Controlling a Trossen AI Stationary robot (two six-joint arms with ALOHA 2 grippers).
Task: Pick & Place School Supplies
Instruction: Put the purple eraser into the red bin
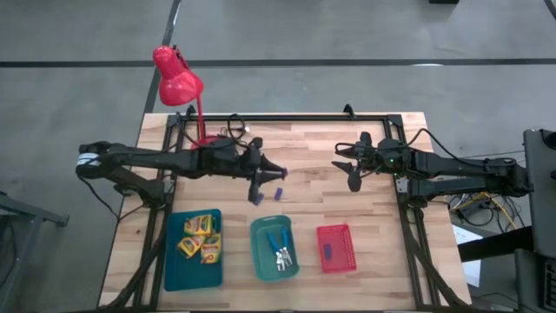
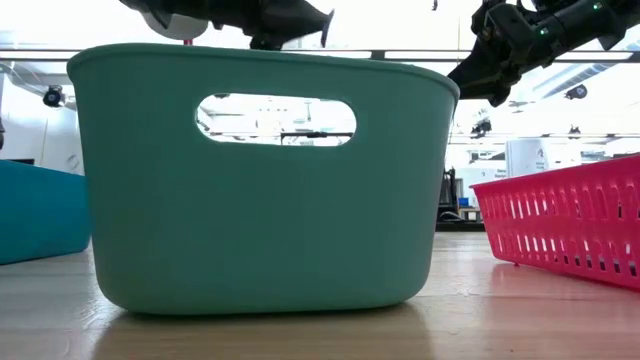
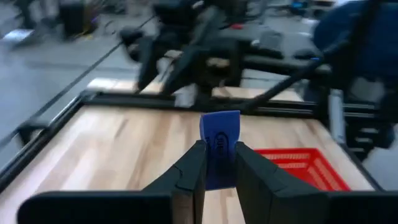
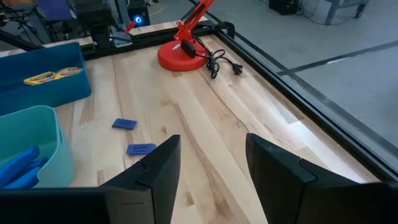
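Left pincer [image 3: 216, 163] clamped on a purple block [image 3: 220, 147], raised above the table [image 1: 347, 209] near its middle. Right pincer [image 4: 211, 165], fingers apart, holds nothing. Two more blocks [image 4: 124, 124] lie on the wood; one lies in the red tray [image 1: 336, 248].

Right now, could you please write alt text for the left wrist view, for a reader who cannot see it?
The left gripper is shut on a small purple block, held upright above the wooden table. A red tray lies just beyond, with the right arm blurred at the table's far side.
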